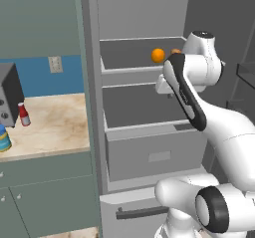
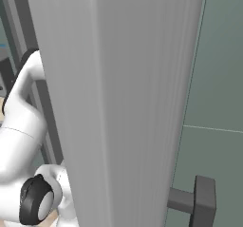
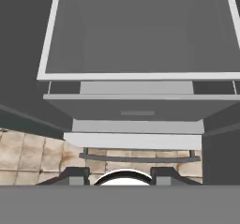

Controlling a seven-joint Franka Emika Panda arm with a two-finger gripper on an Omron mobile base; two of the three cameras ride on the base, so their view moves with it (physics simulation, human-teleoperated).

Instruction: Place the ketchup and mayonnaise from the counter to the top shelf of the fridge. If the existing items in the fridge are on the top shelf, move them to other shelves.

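Ketchup [image 1: 23, 114] and mayonnaise [image 1: 4, 138]: on the table [image 1: 55, 127], at nine o'clock of the fridge [image 1: 144, 132], awaiting transfer. Orange fruit [image 1: 158, 56]: occupies the top shelf [image 1: 129, 68], so needs relocating. Hand [image 3: 120, 175]: fingers together, empty, facing down over the lower shelf.

glossy white rounded arm [image 1: 234, 132] w/ black joint bands, black strip along one link.

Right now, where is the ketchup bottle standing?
In the left base view, the ketchup stands on the counter at far left, beside a dark appliance, above the mayonnaise.
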